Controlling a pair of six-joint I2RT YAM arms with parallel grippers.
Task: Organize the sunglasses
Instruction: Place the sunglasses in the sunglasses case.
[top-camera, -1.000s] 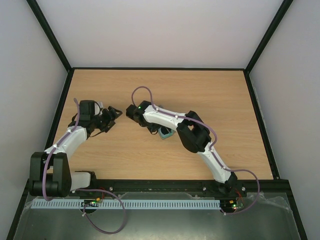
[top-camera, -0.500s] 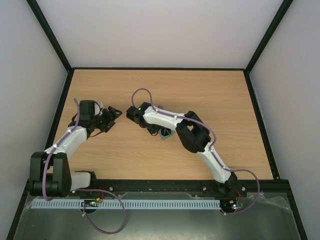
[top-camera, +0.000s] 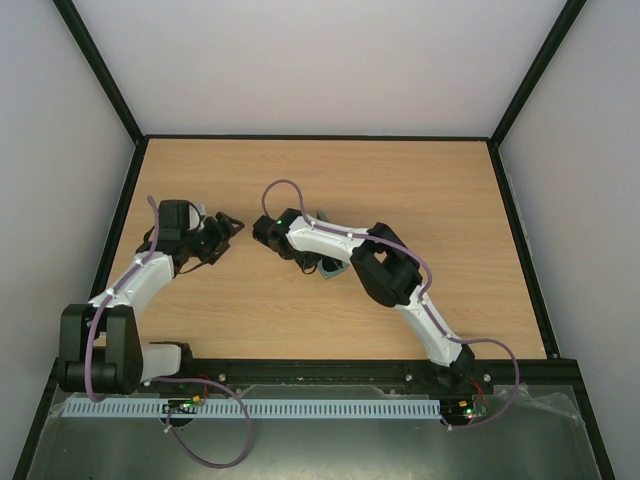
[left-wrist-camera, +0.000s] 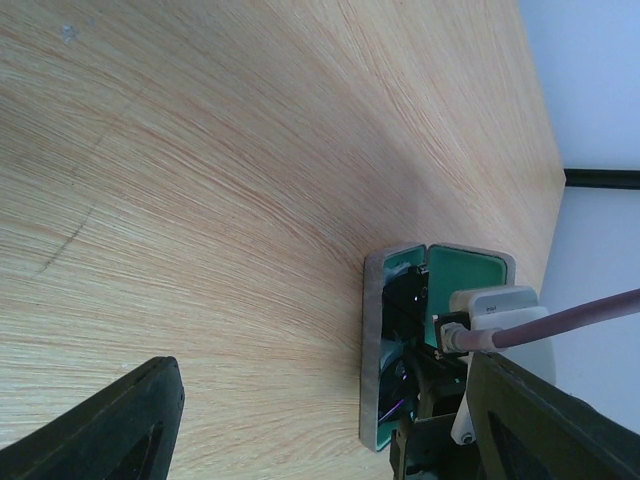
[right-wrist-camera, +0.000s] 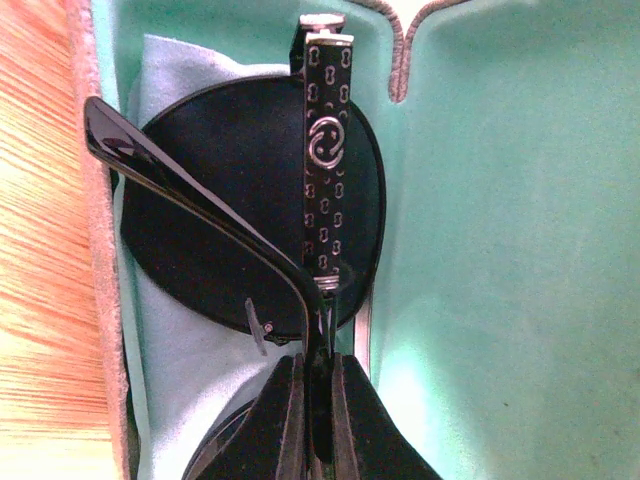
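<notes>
One sunglasses (right-wrist-camera: 220, 200) pair lies lengthwise inside case (right-wrist-camera: 500, 250).

we see a light wooden table (top-camera: 450, 200) edged with black rails (top-camera: 320, 137), closed in by plain pale walls (top-camera: 320, 60) on three sides, under soft even light.

Near the middle of the table (top-camera: 400, 190), under the wrist of the right arm: a case (top-camera: 336, 268), lid open. In one half of the case, a cloth (right-wrist-camera: 170, 340) against the lining. On the cloth, the sunglasses (right-wrist-camera: 250, 230), folded, one temple arm across a lens. Directly over them, the right gripper (right-wrist-camera: 312, 375), fingers pinched on a second temple arm. To the left of the case and well apart from it, the left gripper (top-camera: 225, 228), above bare wood, jaws spread wide, pointed toward the case.
</notes>
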